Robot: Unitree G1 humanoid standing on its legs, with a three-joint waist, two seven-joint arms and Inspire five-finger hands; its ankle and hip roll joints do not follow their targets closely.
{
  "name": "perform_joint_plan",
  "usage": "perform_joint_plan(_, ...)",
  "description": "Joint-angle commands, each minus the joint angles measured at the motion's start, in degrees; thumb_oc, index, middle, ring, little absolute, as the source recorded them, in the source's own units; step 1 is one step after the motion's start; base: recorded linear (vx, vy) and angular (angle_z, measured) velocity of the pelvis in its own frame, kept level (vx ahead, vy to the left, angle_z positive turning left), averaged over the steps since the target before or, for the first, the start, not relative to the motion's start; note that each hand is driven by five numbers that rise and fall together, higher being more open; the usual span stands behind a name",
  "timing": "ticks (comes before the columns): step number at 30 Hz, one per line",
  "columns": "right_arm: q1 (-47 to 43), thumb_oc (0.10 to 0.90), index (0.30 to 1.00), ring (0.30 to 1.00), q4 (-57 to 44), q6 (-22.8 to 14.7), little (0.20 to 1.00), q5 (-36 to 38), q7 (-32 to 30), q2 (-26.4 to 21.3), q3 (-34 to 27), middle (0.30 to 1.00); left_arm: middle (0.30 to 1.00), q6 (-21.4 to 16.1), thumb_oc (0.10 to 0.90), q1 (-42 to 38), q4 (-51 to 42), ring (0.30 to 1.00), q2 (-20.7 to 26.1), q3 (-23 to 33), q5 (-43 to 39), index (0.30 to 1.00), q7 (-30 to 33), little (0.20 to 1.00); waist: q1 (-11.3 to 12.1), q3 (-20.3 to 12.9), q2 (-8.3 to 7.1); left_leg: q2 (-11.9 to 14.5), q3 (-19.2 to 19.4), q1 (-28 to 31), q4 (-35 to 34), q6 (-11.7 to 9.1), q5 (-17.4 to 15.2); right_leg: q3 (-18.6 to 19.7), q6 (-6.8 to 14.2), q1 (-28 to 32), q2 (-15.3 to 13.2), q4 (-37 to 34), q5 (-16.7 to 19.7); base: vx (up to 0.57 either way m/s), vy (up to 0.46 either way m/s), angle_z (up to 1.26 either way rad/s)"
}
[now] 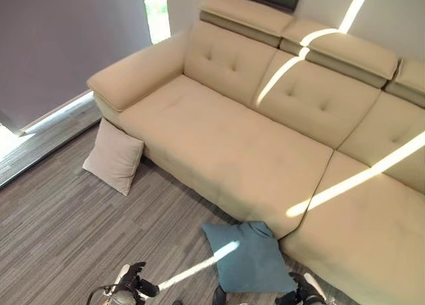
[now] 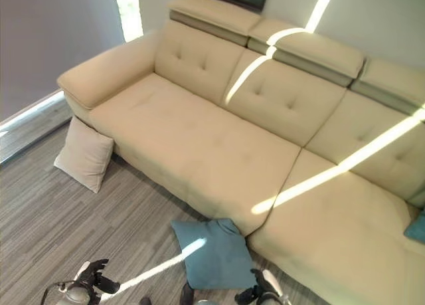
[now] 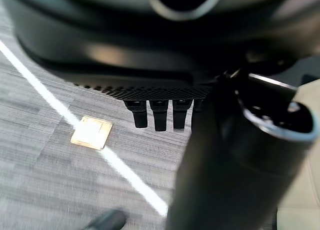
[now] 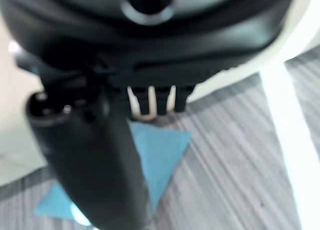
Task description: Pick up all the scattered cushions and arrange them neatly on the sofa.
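Sofa (image 1: 252, 152): beige, sectional, tufted back with headrest pads; it is set diagonally across the head views, one armrest at the left, and is crossed by strips of sunlight. No cushion is seen on the long seat.

Floor (image 1: 60, 232): grey striped covering, crossed by a thin line of sunlight.

Teal cushion (image 1: 251, 257): laid flat on the floor, its far edge against the sofa's base where two seat sections meet. It is also seen past the fingers in the right wrist view (image 4: 160, 150).

Beige cushion (image 1: 114, 157): stood on the floor, leaned against the sofa's side below the armrest, well apart from the teal one.

Second teal cushion (image 2: 418, 228): only a corner is seen, at the right edge of the right eye view, on the sofa's far seat.

Left hand (image 1: 130, 279): held well above the floor, nothing grasped; fingers hang straight in its wrist view (image 3: 160, 115).

Right hand (image 1: 300, 294): held well above the teal cushion's near corner, not touching it; fingers straight, nothing grasped.

Floor plate (image 3: 91, 133): small, pale, square, set in the floor.
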Motion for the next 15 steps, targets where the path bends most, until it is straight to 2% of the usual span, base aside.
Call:
perform_joint_plan(1, -1.49, 0.800, 0.900, 0.900, 0.49, -1.48, 0.900, 0.45, -2.17, 0.06, -0.25, 0.900, 0.900, -0.78, 0.800, -0.50, 1.72, 0.900, 2.08, -0.46, -0.08, 0.900, 2.18, 0.900, 1.48, -0.46, -0.66, 0.38, 3.92, 2.29, 1.80, 2.68, -5.01, 2.21, 9.18, -1.18, -3.38, 3.31, -5.18, 0.02, 0.094, -0.46)
perform_joint_plan(4, -2.24, 0.800, 0.900, 0.900, 0.48, -1.19, 0.900, -0.06, -2.29, 0.66, 0.40, 0.900, 0.900, -0.44, 0.800, -0.31, 3.65, 0.900, 2.05, 0.14, -0.05, 0.900, 2.27, 0.900, 1.04, -0.49, -0.18, 0.49, 5.86, 3.61, -0.09, 4.04, -4.34, 4.08, 10.07, -4.06, -3.82, 7.35, -5.04, 0.01, 0.136, -0.36)
perform_joint_plan(9, -2.85, 0.800, 0.900, 0.900, 0.32, -1.05, 0.900, -0.47, -2.12, 1.23, 0.78, 0.900, 0.900, -0.37, 0.800, -0.35, 3.89, 0.900, 2.72, 0.89, -0.41, 0.900, 2.04, 0.900, 1.18, 0.50, 0.59, 1.15, 7.74, 4.55, -0.75, 5.06, -3.88, 5.51, 11.50, -7.35, -4.50, 12.42, -4.99, -0.05, 0.076, -0.67)
perform_joint_plan(11, -2.75, 0.800, 0.900, 0.900, 0.12, -1.17, 0.900, -0.78, -2.20, 0.98, 0.45, 0.900, 0.900, -0.44, 0.800, -0.22, 3.77, 0.900, 2.77, 1.10, -0.54, 0.900, 1.90, 0.900, 1.55, 0.49, 1.19, 1.71, 8.27, 4.61, -0.62, 5.10, -3.93, 3.17, 11.63, -6.43, -6.66, 12.01, -5.21, -0.06, -0.063, -0.16)
perform_joint_plan(12, -2.95, 0.800, 0.900, 0.900, 0.20, -1.25, 0.900, -1.00, -2.18, 1.02, 0.44, 0.900, 0.900, -0.33, 0.800, -0.01, 3.84, 0.900, 2.81, 1.47, -0.63, 0.900, 1.91, 0.900, 2.23, 0.16, 1.69, 2.83, 8.95, 4.61, -1.10, 5.04, -3.82, 0.84, 11.24, -5.10, -9.12, 11.14, -5.00, -0.07, -0.107, -0.32)
perform_joint_plan(13, -2.94, 0.800, 0.900, 0.900, 0.20, -1.25, 0.900, -1.00, -2.18, 1.02, 0.44, 0.900, 0.900, -0.33, 0.800, -0.01, 3.83, 0.900, 2.80, 1.47, -0.63, 0.900, 1.91, 0.900, 2.21, 0.24, 1.71, 2.84, 8.93, 4.74, -1.13, 5.03, -3.84, 0.80, 11.24, -4.96, -9.10, 11.10, -5.01, -0.06, -0.115, -0.35)
perform_joint_plan(15, -3.26, 0.800, 0.900, 0.900, 0.40, -1.16, 0.900, -1.11, -2.12, 1.07, 0.23, 0.900, 0.900, -0.32, 0.800, -0.31, 4.03, 0.900, 2.90, 1.62, -0.70, 0.900, 1.95, 0.900, 2.53, -0.27, 2.05, 3.48, 9.07, 4.85, -1.80, 4.77, -3.63, 0.70, 11.46, -4.29, -10.88, 10.35, -4.18, -0.01, -0.092, -0.25)
